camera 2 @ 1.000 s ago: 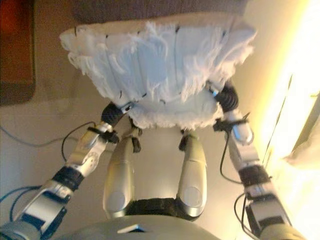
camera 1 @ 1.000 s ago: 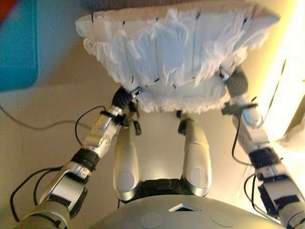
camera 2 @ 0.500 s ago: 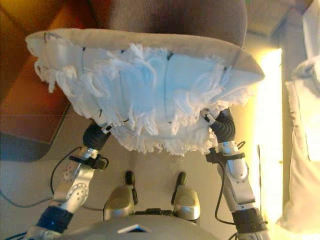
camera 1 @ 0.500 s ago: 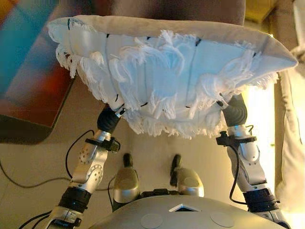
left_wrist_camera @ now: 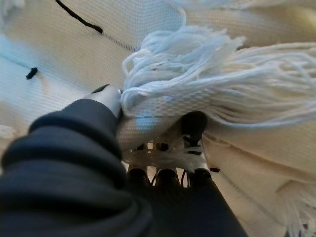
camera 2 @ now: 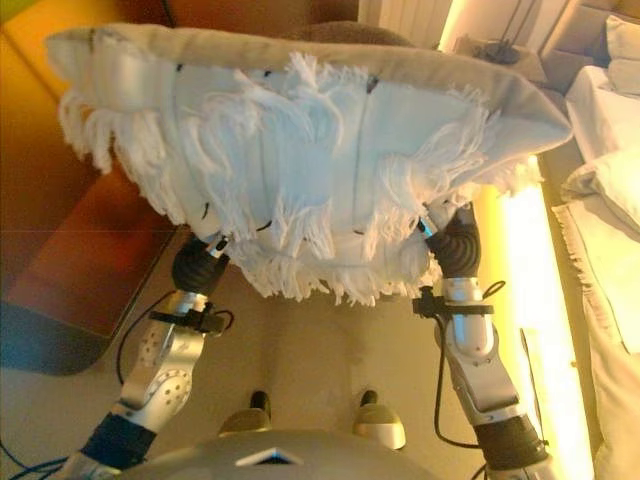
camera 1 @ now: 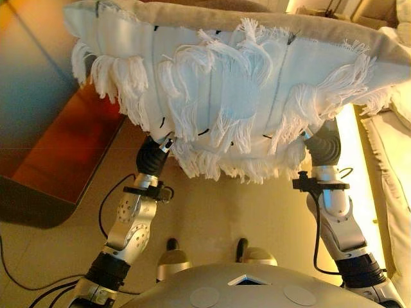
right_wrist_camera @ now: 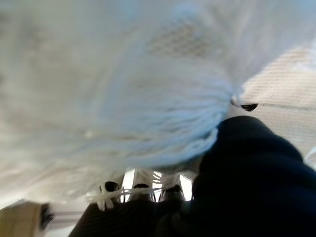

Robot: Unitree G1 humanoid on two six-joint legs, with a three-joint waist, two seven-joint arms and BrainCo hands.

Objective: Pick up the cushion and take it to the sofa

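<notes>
The cushion (camera 1: 225, 83) is white with long fringed tassels and a beige rim. It is held up high, close to my head, and fills the upper half of both eye views. My left hand (camera 1: 153, 157) grips its lower left edge and my right hand (camera 1: 323, 146) its lower right edge; the fringe hides only the fingertips of both hands. In the left wrist view my thumb (left_wrist_camera: 106, 96) and fingers (left_wrist_camera: 190, 128) pinch the cushion's cloth (left_wrist_camera: 222, 79). In the right wrist view the fingers (right_wrist_camera: 140, 190) are buried in the cushion's fringe (right_wrist_camera: 123, 98).
A low dark reddish-brown piece of furniture (camera 1: 51, 147) stands on the left. White soft furniture with pillows (camera 2: 610, 190) runs along the right, with a bright strip of light (camera 2: 535, 300) at its foot. Beige floor (camera 1: 218, 212) lies between them.
The view has tilted up and shifted. The cushion now sits higher and nearer in the picture, with the furniture on both sides showing more. Both hands keep their hold.
</notes>
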